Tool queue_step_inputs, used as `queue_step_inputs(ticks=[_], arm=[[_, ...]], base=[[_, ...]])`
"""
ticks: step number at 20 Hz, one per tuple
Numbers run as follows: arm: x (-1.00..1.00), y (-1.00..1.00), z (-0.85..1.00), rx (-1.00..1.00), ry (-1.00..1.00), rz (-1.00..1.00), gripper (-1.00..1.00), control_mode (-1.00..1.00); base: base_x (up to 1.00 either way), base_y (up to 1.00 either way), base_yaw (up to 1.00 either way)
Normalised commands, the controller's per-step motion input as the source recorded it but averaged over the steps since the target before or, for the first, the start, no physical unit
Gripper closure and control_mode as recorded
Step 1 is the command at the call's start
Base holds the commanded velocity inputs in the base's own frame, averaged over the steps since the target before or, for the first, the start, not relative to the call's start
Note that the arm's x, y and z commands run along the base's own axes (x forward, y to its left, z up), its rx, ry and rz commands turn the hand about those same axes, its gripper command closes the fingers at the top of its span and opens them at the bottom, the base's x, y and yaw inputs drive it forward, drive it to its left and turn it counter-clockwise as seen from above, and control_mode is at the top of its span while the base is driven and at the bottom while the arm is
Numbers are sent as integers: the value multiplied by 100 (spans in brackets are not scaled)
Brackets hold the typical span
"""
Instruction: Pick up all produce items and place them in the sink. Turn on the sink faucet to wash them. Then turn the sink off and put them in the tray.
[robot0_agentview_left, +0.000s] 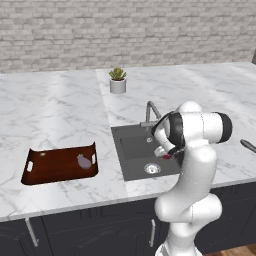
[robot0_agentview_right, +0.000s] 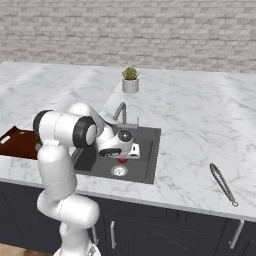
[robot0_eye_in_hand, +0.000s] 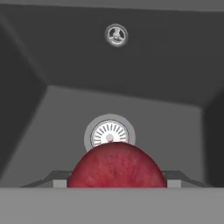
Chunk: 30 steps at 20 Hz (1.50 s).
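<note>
The round red fruit (robot0_eye_in_hand: 117, 168) sits between my gripper's fingers (robot0_eye_in_hand: 116, 181), close in front of the hand camera and over the silver drain (robot0_eye_in_hand: 109, 133). My gripper (robot0_agentview_right: 123, 158) reaches down into the dark grey sink (robot0_agentview_right: 147, 150) and is shut on the fruit (robot0_agentview_left: 166, 156). The elongated purple vegetable (robot0_agentview_left: 84, 161) lies in the right part of the reddish-brown tray (robot0_agentview_left: 50, 170), left of the sink (robot0_agentview_left: 131, 147). The gooseneck faucet (robot0_agentview_left: 151, 111) stands at the basin's back edge, and no water shows from it.
A potted succulent (robot0_agentview_left: 118, 80) stands on the marble counter behind the sink. A dark metal utensil (robot0_agentview_right: 222, 183) lies on the counter to the right. A brick wall closes the back. The tray's corner (robot0_agentview_right: 15, 140) shows behind my arm.
</note>
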Motion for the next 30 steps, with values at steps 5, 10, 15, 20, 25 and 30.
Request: queue_step_inputs(ticks=[5,10,15,20,25,30], arm=[[-49,0,87,0,-1,-4,100,-100],[-40,0,98,0,-1,-3,100,-100],[-39,0,99,-1,0,-2,100,-100],[-47,0,97,0,0,-3,100,-100],[-69,0,77,0,0,-5,100,-100],[-70,13,57,1,4,-7,100,-100]], base=[[0,0,0],[0,0,0],[0,0,0],[0,0,0],[0,0,0],[0,0,0]])
